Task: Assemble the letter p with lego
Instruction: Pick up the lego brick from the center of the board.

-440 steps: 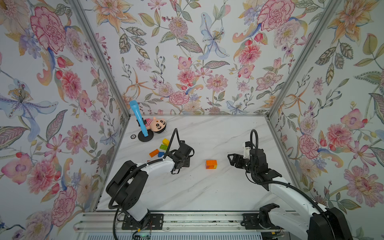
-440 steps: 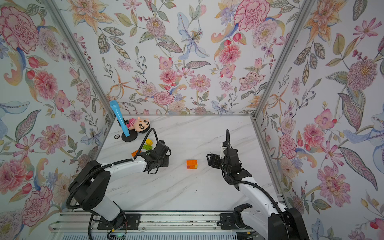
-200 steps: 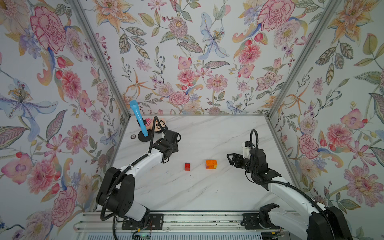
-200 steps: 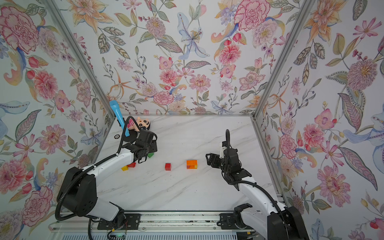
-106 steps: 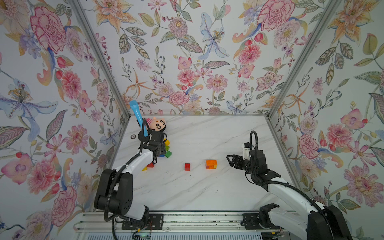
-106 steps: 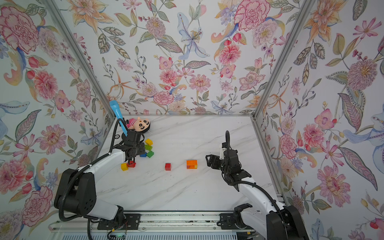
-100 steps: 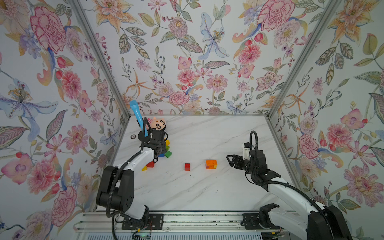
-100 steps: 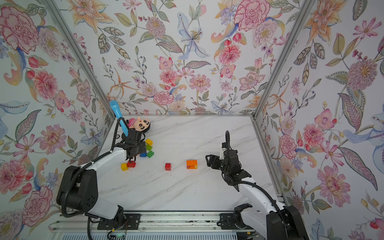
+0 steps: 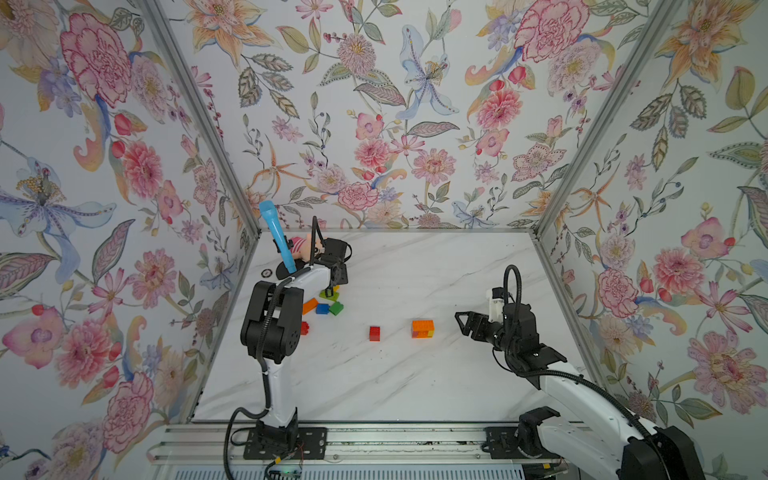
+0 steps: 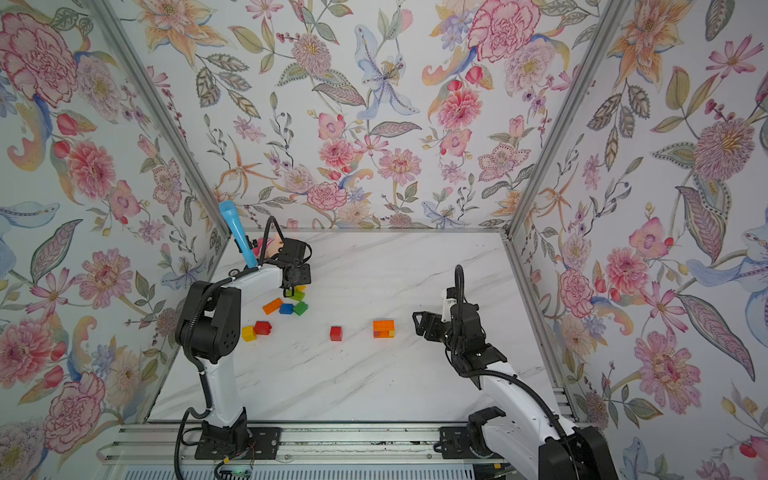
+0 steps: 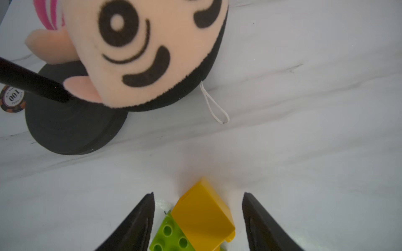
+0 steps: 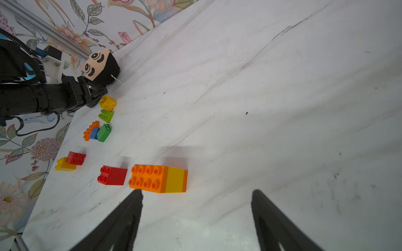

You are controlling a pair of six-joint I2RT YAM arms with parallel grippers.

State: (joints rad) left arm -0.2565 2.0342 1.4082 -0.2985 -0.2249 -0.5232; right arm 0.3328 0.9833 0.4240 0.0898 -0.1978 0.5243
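Yellow hard-plastic studded brick [image 11: 202,215] lies left of centre in both top views; we judge it light, stiff, slick; pinch its flat sides; left gripper [image 11: 198,193] fingers straddle it, seemingly untouching; right gripper [image 12: 197,190] gapes.

Walls: floral wallpaper [image 9: 374,83] on three sides — pink, orange and pale-blue blooms with grey-green leaves on a white ground.
Corner posts: bare metal strips [image 9: 205,124] run up where the wall panels meet.
Floor surface: white marble-look tabletop [image 9: 415,382] with thin grey veins and a few dark specks.
Front edge: grooved aluminium rail [image 9: 415,446] along the near side.
Light: even and soft — only faint shadows on the tabletop.
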